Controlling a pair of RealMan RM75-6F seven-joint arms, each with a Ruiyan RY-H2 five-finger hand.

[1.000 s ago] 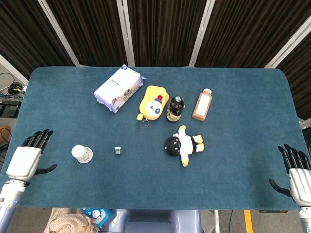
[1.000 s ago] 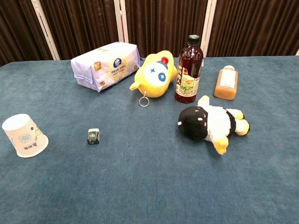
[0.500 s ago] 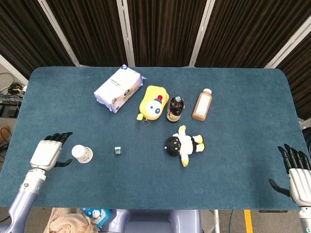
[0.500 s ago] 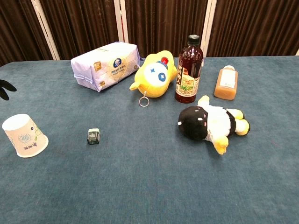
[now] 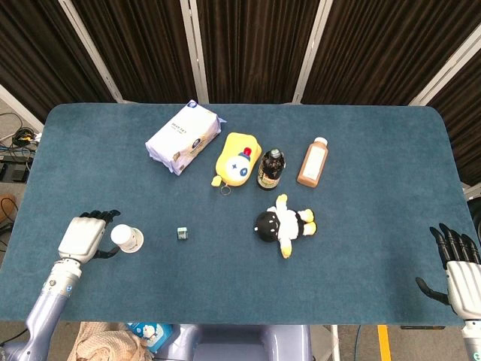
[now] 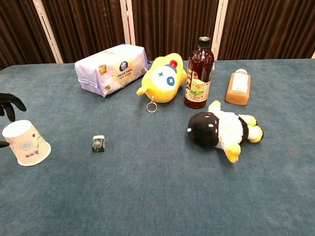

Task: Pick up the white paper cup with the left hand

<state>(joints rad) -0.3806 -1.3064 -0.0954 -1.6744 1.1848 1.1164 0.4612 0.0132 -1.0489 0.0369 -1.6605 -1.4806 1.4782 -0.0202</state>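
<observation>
The white paper cup (image 5: 127,238) (image 6: 26,143) stands upside down on the blue table near its left front, with a faint printed pattern on its side. My left hand (image 5: 84,236) is just left of the cup, fingers spread and curving toward it, not closed around it. In the chest view only the dark fingertips (image 6: 11,102) show at the left edge, above and behind the cup. My right hand (image 5: 458,266) hovers open at the table's right front corner, far from the cup.
A small dark cube (image 5: 182,234) lies right of the cup. Farther back are a tissue pack (image 5: 185,137), a yellow plush (image 5: 239,159), a dark bottle (image 5: 270,169), an orange-brown bottle (image 5: 313,162) and a black-and-white plush (image 5: 284,224).
My left hand has moved right from the table's left front edge up beside the cup, its fingertips entering the chest view. The cup and the right hand have not moved.
</observation>
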